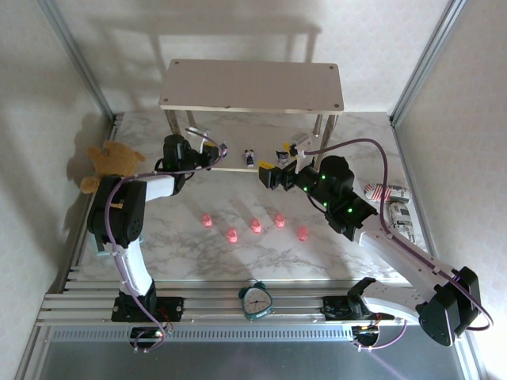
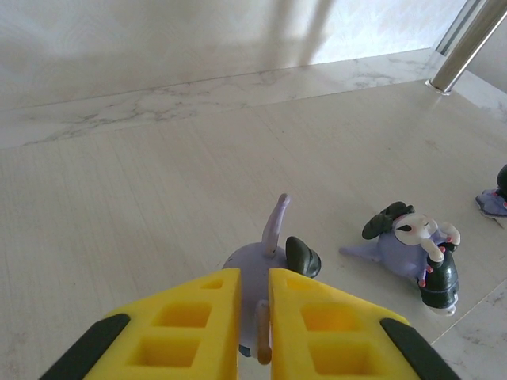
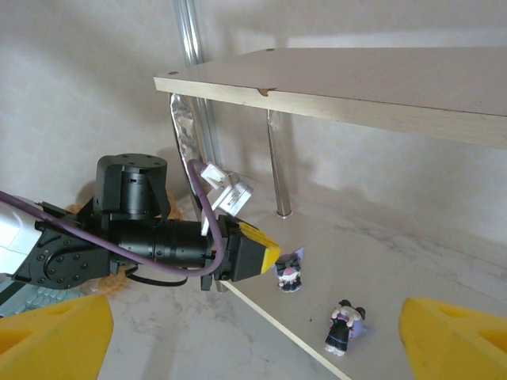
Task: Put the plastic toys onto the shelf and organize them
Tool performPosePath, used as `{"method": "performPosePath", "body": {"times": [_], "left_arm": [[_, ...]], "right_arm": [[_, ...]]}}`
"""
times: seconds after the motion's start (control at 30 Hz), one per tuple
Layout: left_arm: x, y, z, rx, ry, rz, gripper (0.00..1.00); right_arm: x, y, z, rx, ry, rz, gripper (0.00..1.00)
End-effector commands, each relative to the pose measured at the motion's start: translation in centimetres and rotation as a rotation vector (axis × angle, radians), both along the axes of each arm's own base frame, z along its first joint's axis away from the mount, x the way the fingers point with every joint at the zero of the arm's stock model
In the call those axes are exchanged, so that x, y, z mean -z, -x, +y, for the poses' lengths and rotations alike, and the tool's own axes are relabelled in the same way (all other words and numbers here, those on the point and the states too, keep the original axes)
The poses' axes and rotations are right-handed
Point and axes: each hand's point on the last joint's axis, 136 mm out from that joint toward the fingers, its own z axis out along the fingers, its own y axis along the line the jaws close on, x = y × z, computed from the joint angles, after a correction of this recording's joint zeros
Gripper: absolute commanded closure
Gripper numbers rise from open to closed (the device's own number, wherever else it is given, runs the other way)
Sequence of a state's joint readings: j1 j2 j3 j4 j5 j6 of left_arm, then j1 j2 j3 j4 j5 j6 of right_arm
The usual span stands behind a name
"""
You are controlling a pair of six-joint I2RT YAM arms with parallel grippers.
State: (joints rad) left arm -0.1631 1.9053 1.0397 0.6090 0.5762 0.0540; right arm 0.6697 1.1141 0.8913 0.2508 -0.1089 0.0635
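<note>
While the left gripper (image 2: 253,279) pinches a small purple-and-white plastic figurine (image 2: 265,252) at lower centre of the left wrist view, the toy rests on the lower board of the pale beige two-tier shelf (image 2: 158,206). The right gripper (image 3: 253,336) stands spread wide; five pink plastic pigs (image 1: 256,226) sit mid-frame on the marble table (image 1: 182,253).

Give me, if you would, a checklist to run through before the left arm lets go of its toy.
1. Left fingers closed on the purple figurine: ok.
2. Held figurine over the shelf's lower board: ok.
3. Held figurine upright: cannot tell; the fingers hide its lower part.
4. Gap to the neighbouring figurine: ok, they are apart.
5. Right fingers open and empty: ok.
6. Pink pigs shelved: not ok; five sit on the table.
</note>
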Motion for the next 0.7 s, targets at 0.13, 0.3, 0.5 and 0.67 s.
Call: {"method": "performPosePath", "body": {"times": [0.13,0.3,0.5,0.67], "left_arm": [[0.5,-0.42,0.2,-0.024,-0.04,0.027,0.81],[0.45,-0.64,0.27,-0.027,-0.049,0.027,0.81],[0.38,-0.61,0.27,-0.026,-0.048,0.027,0.81],[0.1,-0.67,0.05,-0.019,-0.049,0.022,0.81]], "right_arm": [[-1.2,0.38,-0.18,-0.014,-0.027,-0.037,0.07],[-1.06,0.36,-0.19,-0.012,-0.026,-0.035,0.06],[-1.04,0.41,-0.2,-0.013,-0.026,-0.038,0.06],[-1.01,0.38,-0.29,-0.01,-0.026,-0.036,0.06]]}}
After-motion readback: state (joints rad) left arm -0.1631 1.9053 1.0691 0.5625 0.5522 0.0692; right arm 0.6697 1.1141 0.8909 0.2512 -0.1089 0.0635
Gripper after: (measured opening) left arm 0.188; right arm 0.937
